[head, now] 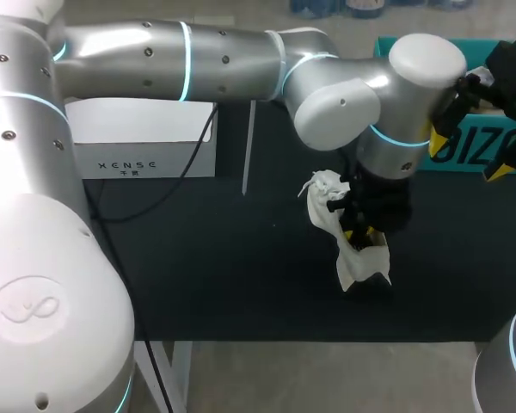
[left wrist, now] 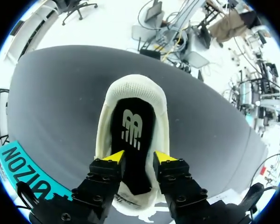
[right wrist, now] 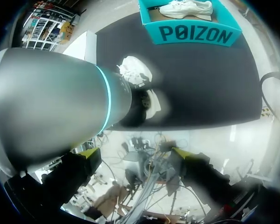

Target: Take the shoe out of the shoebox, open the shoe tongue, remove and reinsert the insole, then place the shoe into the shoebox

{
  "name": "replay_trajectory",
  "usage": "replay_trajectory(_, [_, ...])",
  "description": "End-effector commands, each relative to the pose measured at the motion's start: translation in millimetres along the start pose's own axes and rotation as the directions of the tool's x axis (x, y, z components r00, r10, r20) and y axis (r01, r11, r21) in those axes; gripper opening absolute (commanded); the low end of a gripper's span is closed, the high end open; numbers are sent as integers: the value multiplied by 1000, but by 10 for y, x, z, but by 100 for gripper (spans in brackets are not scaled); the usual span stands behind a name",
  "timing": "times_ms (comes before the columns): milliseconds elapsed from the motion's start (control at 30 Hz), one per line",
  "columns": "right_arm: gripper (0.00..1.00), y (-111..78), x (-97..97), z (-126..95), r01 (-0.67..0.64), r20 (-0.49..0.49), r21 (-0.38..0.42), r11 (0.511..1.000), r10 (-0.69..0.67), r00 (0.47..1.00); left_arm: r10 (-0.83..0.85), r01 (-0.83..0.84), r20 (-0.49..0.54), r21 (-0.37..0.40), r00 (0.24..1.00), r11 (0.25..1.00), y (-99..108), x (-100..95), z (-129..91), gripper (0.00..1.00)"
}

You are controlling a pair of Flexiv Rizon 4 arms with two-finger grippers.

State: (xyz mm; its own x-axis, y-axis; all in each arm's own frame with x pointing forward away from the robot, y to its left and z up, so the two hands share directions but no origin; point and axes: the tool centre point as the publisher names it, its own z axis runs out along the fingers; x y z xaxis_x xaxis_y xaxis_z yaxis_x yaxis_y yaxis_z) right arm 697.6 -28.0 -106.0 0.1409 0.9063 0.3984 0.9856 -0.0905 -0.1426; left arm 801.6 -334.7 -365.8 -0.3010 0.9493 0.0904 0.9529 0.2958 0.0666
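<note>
Left wrist view shows the left gripper (left wrist: 139, 161) narrowly parted, its yellow tips seemingly pinching the black insole (left wrist: 133, 126) at the heel of the white shoe (left wrist: 135, 88), which lies on the dark table (left wrist: 51, 93). Further off, the right gripper (right wrist: 135, 154) hangs wide open, holding nothing. Beyond it, the teal shoebox (right wrist: 191, 33) holds a second shoe (right wrist: 186, 8).

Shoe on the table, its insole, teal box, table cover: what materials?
White shoe: knit mesh at the heel, by its fine dotted weave. Black insole: probably fabric-topped foam, matte with a printed logo. Teal shoebox: likely cardboard, flat matte walls. Black table cover: matte, perhaps felt or rubber.
</note>
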Motion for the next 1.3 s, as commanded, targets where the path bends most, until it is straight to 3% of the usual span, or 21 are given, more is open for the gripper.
replay_trajectory(33, [100,38,52,5,-1,3,1,1000,1,1000,-6,7,4,-31,1000,1000,-63,-13,47,100])
replay_trajectory(433, [100,38,52,5,-1,3,1,1000,1,1000,-51,52,50,-37,997,998,-52,160,-54,100])
replay_trajectory(600, [100,84,-41,-278,-49,32,-73,996,52,998,-53,55,63,-32,997,998,-54,197,-61,100])
replay_trajectory(800, [100,65,-203,-458,-85,37,-114,990,90,995,-60,62,73,-24,995,998,-32,227,-96,100])
replay_trajectory(1300, [100,34,-282,-523,-127,63,-115,985,135,989,-80,82,79,-25,994,996,11,199,-144,100])
